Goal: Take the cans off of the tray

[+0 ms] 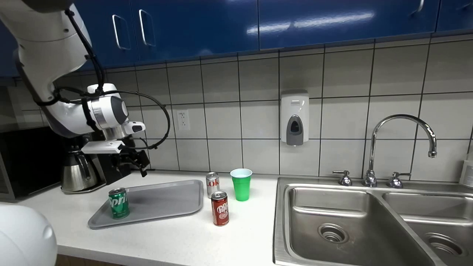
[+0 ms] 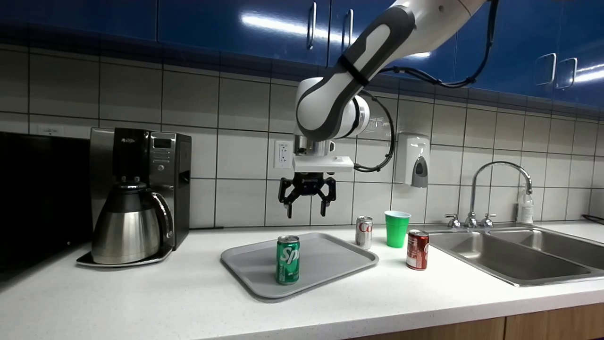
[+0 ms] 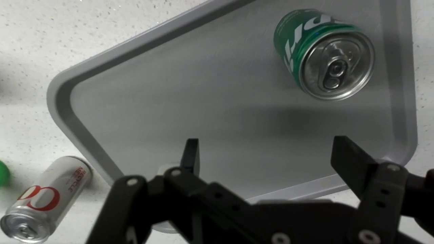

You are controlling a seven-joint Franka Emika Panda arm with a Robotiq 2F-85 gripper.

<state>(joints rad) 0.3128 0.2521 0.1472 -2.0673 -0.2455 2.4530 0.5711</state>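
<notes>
The green can point(image 1: 119, 204) stands upright on the grey tray point(image 1: 166, 201), near one end, in both exterior views point(image 2: 288, 261). It also shows in the wrist view point(image 3: 312, 44), beyond my fingers. The silvery grey can point(image 2: 363, 232) stands on the counter just beside the tray's other end; the wrist view shows it at lower left point(image 3: 54, 196). The dark red can point(image 1: 220, 208) stands on the counter off the tray point(image 2: 330, 262), out of the wrist view. My gripper point(image 2: 306, 211) is open and empty, pointing down above the tray; its fingers are wide apart in the wrist view point(image 3: 266, 140).
A bright green cup point(image 1: 241, 184) stands near the silvery and dark red cans. The steel sink point(image 1: 282, 221) is set in the counter past them. A coffee maker with a steel carafe point(image 2: 127, 236) stands at the tray's other side. Blue cabinets point(image 2: 245, 33) hang above.
</notes>
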